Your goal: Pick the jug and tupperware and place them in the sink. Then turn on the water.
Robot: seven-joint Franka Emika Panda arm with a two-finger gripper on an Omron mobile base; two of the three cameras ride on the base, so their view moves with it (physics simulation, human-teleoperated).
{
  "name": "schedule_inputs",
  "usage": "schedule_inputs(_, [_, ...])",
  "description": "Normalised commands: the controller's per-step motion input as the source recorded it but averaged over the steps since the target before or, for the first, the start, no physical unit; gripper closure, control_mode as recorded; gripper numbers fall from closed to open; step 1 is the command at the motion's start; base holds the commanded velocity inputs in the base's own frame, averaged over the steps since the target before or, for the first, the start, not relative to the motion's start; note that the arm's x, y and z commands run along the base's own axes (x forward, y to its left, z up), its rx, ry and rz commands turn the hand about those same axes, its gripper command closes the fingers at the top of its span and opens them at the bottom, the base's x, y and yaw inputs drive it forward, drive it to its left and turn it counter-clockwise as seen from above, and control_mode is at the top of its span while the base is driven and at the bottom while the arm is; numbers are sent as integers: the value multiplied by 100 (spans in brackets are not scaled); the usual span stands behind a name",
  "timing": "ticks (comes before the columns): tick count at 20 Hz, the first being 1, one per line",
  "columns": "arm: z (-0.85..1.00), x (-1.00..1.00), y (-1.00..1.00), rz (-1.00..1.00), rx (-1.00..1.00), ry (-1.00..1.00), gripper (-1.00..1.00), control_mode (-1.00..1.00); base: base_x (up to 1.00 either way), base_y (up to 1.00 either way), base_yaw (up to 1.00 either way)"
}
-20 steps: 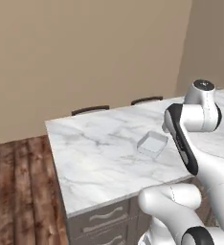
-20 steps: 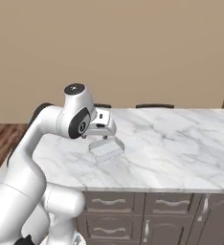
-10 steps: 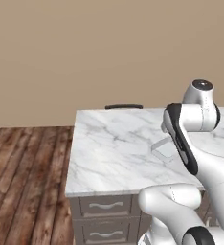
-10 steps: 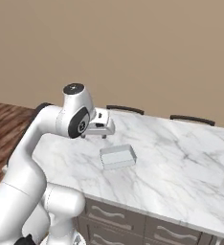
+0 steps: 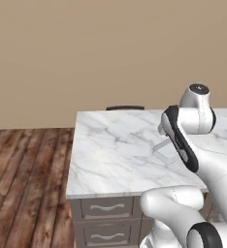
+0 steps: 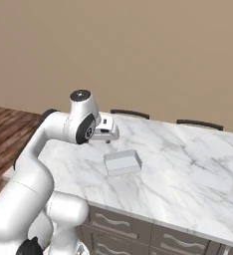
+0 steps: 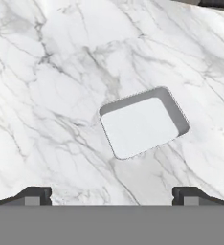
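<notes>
Nearest the cameras, the white arm bends up from its base and folds forward over the marble bench (image 6: 188, 164), its hand carried above the slab and pointed downward. The pincer (image 7: 112, 194) stands wide, its two dark tips set far apart at the bottom of the hand view with nothing between them, so it holds nothing. In the right base view the hand hangs near the bench's left end, the pincer (image 6: 106, 140) just short of the container and apart from it. Just ahead of the tips lies the tupperware (image 7: 143, 122), a shallow pale box sitting flat and open side up on the bare marble, turned at a slant to the line of the fingers; it also shows in the right base view (image 6: 122, 162) and, half hidden by the forearm, in the left base view (image 5: 165, 151). The wide spread and the downward aim look like readiness for a grasp from above, though the hand would probably need to roll to match the box's sides. Beyond the bench, dark chair backs (image 6: 130, 113) stand along its far edge before the tan wall (image 5: 86, 48).
</notes>
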Motion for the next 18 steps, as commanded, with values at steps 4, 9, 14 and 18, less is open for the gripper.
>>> schedule_inputs(4, [-58,94,-59,21,22,0,-100,-100,0,0,0])
schedule_inputs(9, [-28,86,-61,15,7,3,-100,-100,0,0,0])
schedule_inputs(14, [0,45,-28,3,-9,17,-100,-100,0,0,0])
schedule_inputs(18, [0,26,-9,0,-20,35,-100,-100,0,0,0])
